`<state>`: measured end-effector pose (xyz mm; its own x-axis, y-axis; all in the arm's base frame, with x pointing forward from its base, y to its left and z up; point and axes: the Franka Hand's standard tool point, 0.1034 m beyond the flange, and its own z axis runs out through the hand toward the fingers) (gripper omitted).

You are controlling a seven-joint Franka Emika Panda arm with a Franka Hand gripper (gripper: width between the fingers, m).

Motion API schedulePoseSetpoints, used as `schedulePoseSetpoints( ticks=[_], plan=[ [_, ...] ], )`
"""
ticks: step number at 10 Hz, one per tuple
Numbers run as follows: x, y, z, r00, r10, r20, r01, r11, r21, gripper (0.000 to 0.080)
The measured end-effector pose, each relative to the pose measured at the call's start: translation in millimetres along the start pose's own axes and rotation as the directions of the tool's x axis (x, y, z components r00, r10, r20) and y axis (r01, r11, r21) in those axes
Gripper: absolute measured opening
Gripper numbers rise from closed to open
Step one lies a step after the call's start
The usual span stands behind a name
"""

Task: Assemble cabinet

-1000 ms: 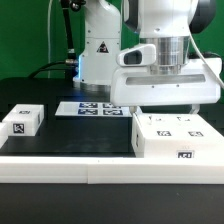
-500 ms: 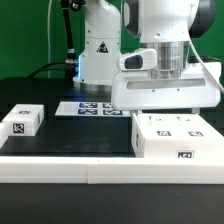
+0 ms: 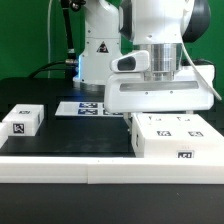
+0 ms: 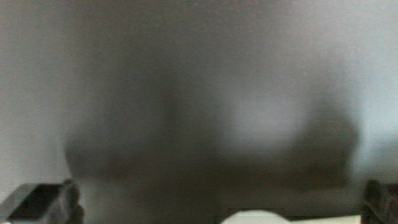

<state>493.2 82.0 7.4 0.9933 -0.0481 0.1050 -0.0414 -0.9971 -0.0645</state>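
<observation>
The cabinet (image 3: 176,138), a white boxy body with square tags on top and front, sits on the black table at the exterior view's right. My gripper (image 3: 160,108) hangs just above and behind its top; the cabinet hides the fingertips, down near the table. In the wrist view the gripper (image 4: 214,205) shows two dark fingers (image 4: 39,203) set wide apart at the picture's edges, so it is open. Between them is only a blurred grey surface very close to the camera, with a pale blob at the edge. Nothing is held.
A small white tagged block (image 3: 20,122) lies at the exterior view's left. The marker board (image 3: 88,108) lies flat behind the middle. The white robot base (image 3: 98,50) with its triangle sticker stands at the back. A white table edge (image 3: 60,165) runs along the front.
The hand has shifted slightly toward the exterior view's left and a little lower. The cabinet body and the small block have not moved.
</observation>
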Motion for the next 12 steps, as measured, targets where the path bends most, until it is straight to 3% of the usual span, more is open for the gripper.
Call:
schedulePoseSetpoints(
  ticks=[3, 5, 7, 8, 9, 12],
  plan=[
    [0.9, -5.3, 1.0, 1.0, -0.011, -0.001, 0.011, 1.0, 0.003, 0.0797],
    [0.7, -4.9, 1.3, 1.0, -0.017, -0.001, 0.017, 1.0, 0.002, 0.0752],
    [0.4, -4.7, 1.5, 1.0, -0.029, 0.0, 0.029, 1.0, 0.002, 0.0467],
    [0.4, -4.7, 1.5, 1.0, -0.029, 0.0, 0.029, 1.0, 0.002, 0.0467],
    [0.3, -4.7, 1.5, 1.0, -0.03, 0.0, 0.03, 1.0, 0.002, 0.0251],
    [-1.6, -4.9, 2.2, 0.999, -0.036, 0.004, 0.036, 0.999, 0.002, 0.0207]
  ],
)
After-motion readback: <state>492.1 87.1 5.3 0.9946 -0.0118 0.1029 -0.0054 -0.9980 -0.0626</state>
